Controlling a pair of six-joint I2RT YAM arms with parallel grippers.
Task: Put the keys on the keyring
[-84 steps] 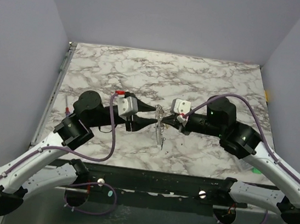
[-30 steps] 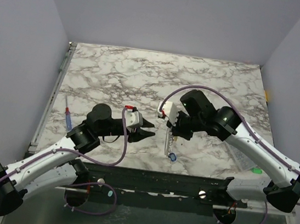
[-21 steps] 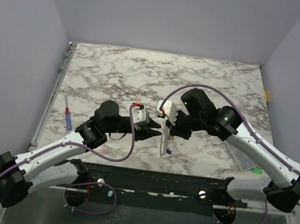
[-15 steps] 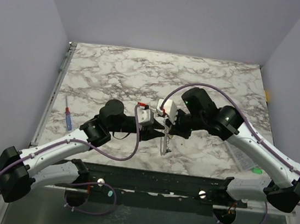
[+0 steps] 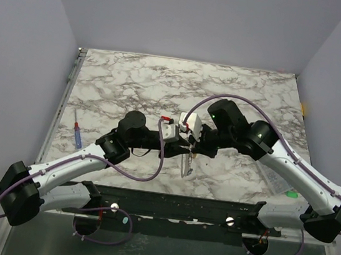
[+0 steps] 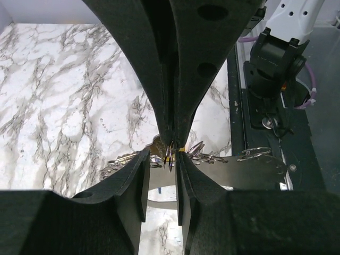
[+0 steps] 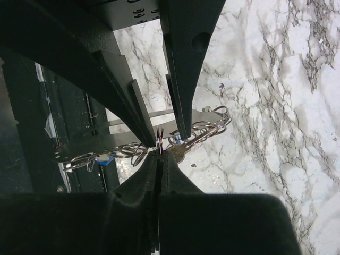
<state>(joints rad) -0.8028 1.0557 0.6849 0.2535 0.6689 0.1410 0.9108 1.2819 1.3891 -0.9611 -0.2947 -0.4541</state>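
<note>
Top external view: my two arms meet over the middle of the marble worktop, the left coming in from 8 o'clock and the right from 4 o'clock. My right hand has its fingers pressed together, pinching the thin wire keyring. My left hand faces it tip to tip from the 9 o'clock side. Its fingers are partly spread, one on each side of the ring and of my right fingertips, with a narrow gap showing. I cannot tell whether they touch the wire. The keys hang in a small silvery bunch toward 6 o'clock beneath both hands. Their coloured tags are too small to make out, and I cannot tell whether the bunch touches the worktop. In both wrist views more wire loops fan out on either side of the pinch. A red-and-blue stick lies on the worktop well apart at 9 o'clock, near the edge.
</note>
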